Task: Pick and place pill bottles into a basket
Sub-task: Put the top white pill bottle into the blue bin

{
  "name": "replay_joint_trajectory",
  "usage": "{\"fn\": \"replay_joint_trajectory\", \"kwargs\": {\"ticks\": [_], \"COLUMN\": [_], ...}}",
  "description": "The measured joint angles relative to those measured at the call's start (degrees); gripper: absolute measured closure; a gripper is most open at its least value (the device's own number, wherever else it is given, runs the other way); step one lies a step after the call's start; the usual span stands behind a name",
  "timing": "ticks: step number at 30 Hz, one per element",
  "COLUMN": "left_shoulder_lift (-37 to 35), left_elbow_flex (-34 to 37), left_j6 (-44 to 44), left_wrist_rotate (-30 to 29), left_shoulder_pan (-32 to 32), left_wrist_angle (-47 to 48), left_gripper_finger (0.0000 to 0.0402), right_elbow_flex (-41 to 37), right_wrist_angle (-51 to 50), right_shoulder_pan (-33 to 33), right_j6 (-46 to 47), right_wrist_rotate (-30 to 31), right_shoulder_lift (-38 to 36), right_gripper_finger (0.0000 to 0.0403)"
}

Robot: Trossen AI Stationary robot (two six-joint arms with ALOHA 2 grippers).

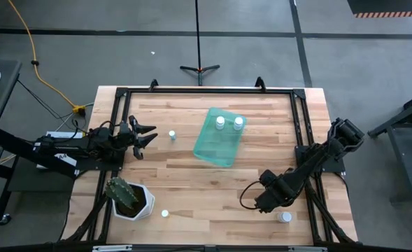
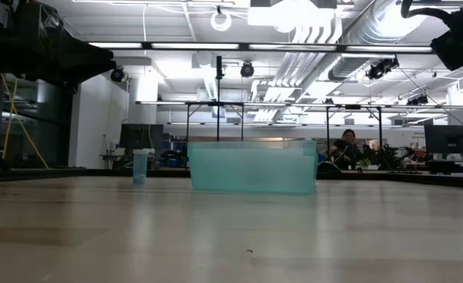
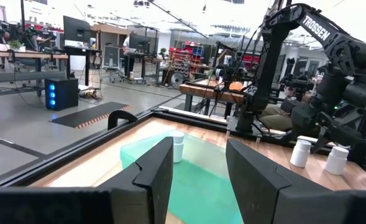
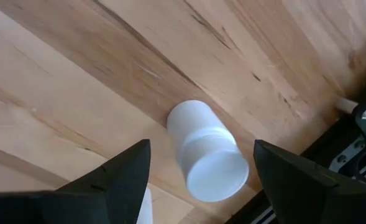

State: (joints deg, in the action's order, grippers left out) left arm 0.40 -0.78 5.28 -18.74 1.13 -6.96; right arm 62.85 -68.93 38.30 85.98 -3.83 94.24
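- The see-through teal plastic basket (image 1: 218, 137) with low walls sits near the middle of the pale wooden table (image 1: 192, 182). Two small white pill bottles with white caps (image 1: 229, 123) already stand in its far end.
- The right gripper (image 4: 201, 171) hangs just above another small white bottle (image 4: 206, 151) near the table's right front edge. Its fingers are spread wide with the bottle between them, not touching. I think it is getting ready to grab it.
- The left gripper (image 1: 150, 135) waits at the left side, fingers spread, pointing at a lone little white bottle (image 1: 171, 135) beside the basket.
- One more tiny white bottle (image 1: 165, 213) stands by the white six-sided pot with a green cactus (image 1: 127, 198).
- The right arm says "TROSSEN" (image 3: 318, 30) in white letters. The bottles show no words.
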Motion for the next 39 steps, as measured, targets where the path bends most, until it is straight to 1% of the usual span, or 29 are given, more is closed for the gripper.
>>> {"fn": "replay_joint_trajectory", "kwargs": {"ticks": [12, 29, 34, 39], "left_shoulder_lift": [0.0, -0.01, -0.01, -0.01], "left_elbow_flex": [0.0, 0.0, 0.0, 0.0], "left_j6": [0.0, 0.0, 0.0, 0.0], "left_wrist_rotate": [0.0, 0.01, 0.0, 0.0], "left_shoulder_pan": [0.0, 0.0, 0.0, 0.0], "left_wrist_angle": [0.04, 0.04, 0.06, 0.05], "left_gripper_finger": [0.0218, 0.0218, 0.0218, 0.0218], "right_elbow_flex": [0.0, 0.0, 0.0, 0.0], "right_wrist_angle": [-0.46, 0.07, -0.02, -0.02], "right_shoulder_pan": [2.72, 2.76, 3.77, 4.8], "right_j6": [0.53, -2.43, -2.44, -2.43], "right_wrist_rotate": [0.61, 1.48, 0.4, 0.87], "right_shoulder_lift": [0.0, 0.0, 0.0, 0.0], "right_gripper_finger": [0.0128, 0.0128, 0.0128, 0.0128]}}
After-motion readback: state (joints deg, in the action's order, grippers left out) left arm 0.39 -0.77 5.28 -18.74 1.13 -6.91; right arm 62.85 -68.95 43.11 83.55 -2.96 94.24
